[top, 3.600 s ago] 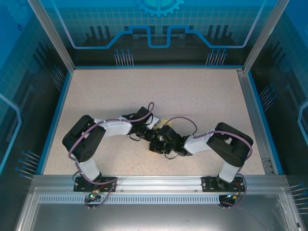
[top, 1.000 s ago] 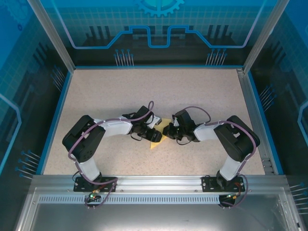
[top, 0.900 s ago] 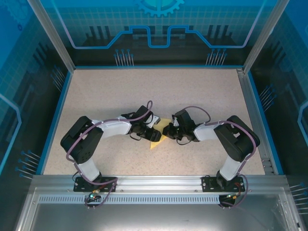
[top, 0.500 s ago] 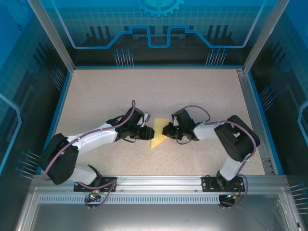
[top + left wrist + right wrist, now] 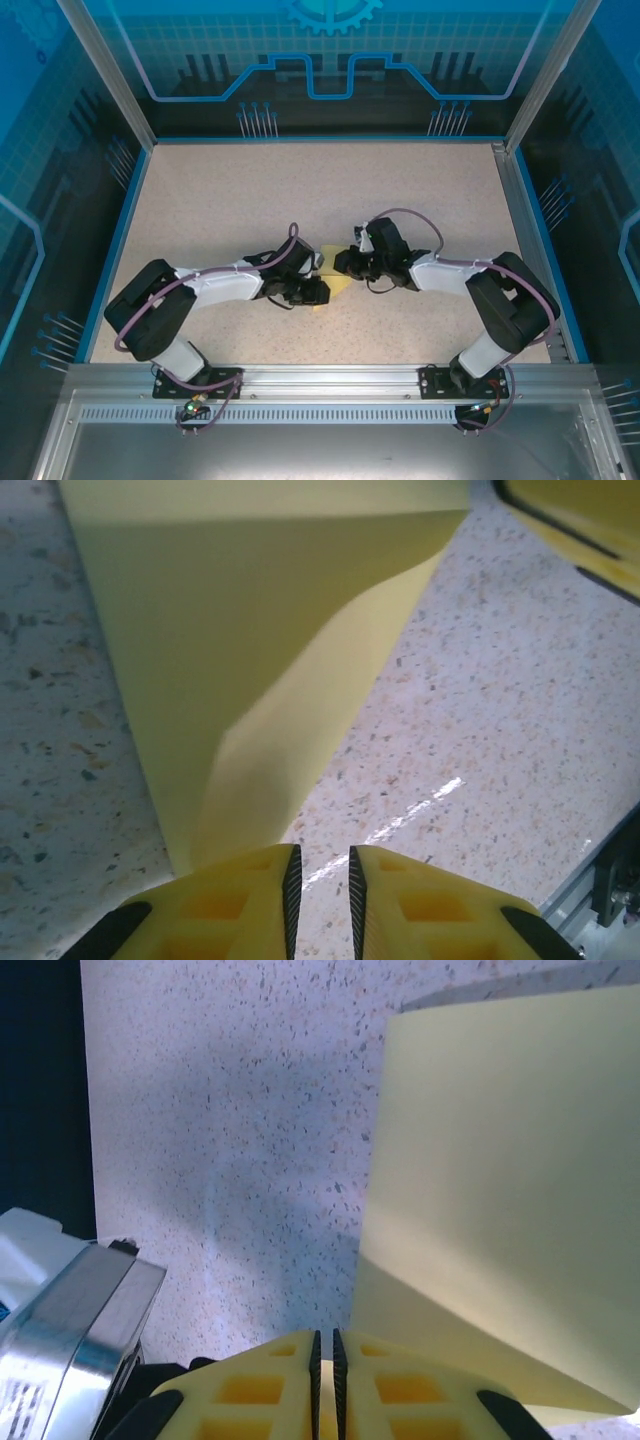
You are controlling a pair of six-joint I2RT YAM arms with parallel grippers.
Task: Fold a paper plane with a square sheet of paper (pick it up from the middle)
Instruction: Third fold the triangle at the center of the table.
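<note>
The square sheet of paper (image 5: 338, 284) is folded into a yellow wedge and lies mid-table between both grippers. In the left wrist view the sheet of paper (image 5: 250, 630) narrows toward my left gripper (image 5: 320, 865), whose jaws stand a narrow gap apart with only bare table between them; the paper's tip runs past the left finger. From above, the left gripper (image 5: 320, 292) sits at the paper's near tip. My right gripper (image 5: 346, 266) is at its far right edge. The right gripper (image 5: 324, 1338) is slightly open, a pale yellow sliver visible between its pads, the sheet of paper (image 5: 500, 1160) rising beside it.
The speckled table (image 5: 250, 200) has blue side walls and an aluminium rail (image 5: 320, 378) along the near edge. The left arm's elbow (image 5: 150, 310) lies low at the near left, and the right arm's elbow (image 5: 515, 300) at the near right.
The left arm swung back in and its gripper came to the paper's near tip, its jaws narrowing. The right gripper shifted slightly away from the rail, staying at the paper's edge.
</note>
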